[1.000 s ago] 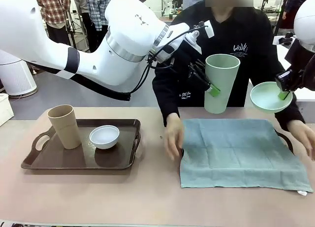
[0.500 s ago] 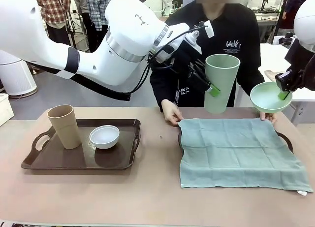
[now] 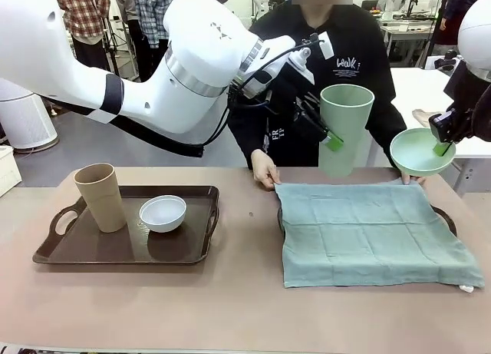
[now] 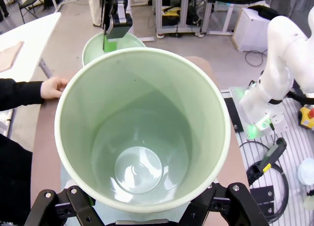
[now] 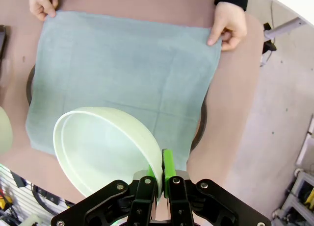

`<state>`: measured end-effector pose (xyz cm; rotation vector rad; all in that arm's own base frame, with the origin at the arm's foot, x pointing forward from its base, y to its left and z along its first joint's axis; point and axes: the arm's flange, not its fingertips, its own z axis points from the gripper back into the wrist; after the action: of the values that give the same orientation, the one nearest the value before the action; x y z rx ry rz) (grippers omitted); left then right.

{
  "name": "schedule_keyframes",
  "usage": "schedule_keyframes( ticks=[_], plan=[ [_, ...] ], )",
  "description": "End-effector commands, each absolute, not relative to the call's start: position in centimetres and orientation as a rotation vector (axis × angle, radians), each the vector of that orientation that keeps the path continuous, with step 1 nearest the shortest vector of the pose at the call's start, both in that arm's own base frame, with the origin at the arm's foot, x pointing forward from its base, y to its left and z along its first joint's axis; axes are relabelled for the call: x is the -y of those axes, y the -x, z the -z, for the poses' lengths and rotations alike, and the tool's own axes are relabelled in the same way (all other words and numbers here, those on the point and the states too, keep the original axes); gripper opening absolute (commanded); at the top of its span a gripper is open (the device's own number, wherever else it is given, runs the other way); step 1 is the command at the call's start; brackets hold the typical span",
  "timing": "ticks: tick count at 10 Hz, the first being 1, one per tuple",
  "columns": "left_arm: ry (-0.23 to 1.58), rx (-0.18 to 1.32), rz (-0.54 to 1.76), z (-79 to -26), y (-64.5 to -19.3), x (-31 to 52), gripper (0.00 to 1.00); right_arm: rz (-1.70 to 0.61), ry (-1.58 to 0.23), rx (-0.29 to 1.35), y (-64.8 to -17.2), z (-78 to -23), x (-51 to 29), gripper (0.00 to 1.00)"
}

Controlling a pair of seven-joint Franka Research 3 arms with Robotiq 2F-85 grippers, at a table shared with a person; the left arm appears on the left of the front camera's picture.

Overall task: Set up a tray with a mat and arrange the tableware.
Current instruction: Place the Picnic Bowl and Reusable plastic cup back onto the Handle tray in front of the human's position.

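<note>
Two pieces hang above the mat [image 3: 368, 231]. Front: left gripper [image 3: 334, 142] clamps the pale green cup [image 3: 347, 116] mid-wall, right gripper [image 3: 443, 148] pinches the pale green bowl [image 3: 418, 153] by its rim. Left wrist: cup looks light, stiff, slick. Right wrist: thin rim pinch, might swivel.

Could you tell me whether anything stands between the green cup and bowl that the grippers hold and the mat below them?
Nothing lies on the mat below the green cup and green bowl; only the person's hands pinch its far corners.
</note>
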<state>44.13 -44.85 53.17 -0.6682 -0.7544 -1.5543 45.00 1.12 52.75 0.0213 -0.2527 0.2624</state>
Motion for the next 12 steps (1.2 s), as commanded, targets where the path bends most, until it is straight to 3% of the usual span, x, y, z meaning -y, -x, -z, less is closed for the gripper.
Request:
schedule_keyframes(
  ticks=[1,8,9,12],
  plan=[
    [0.676,0.763,1.556,-53.3,-44.0,44.7,0.00,-0.256,-0.020,0.260,-45.2,-52.9,-1.2,0.00],
    [0.676,0.763,1.556,-53.3,-44.0,44.7,0.00,-0.256,-0.020,0.260,-45.2,-52.9,-1.2,0.00],
    [0.668,0.754,1.554,-53.2,-44.1,44.9,0.84,-0.262,-0.021,0.253,-45.0,-52.7,-1.1,0.04],
    [0.780,0.742,1.613,-47.4,-47.0,44.2,0.84,-0.313,-0.140,0.148,-47.2,-46.4,-0.5,0.04]
  ],
)
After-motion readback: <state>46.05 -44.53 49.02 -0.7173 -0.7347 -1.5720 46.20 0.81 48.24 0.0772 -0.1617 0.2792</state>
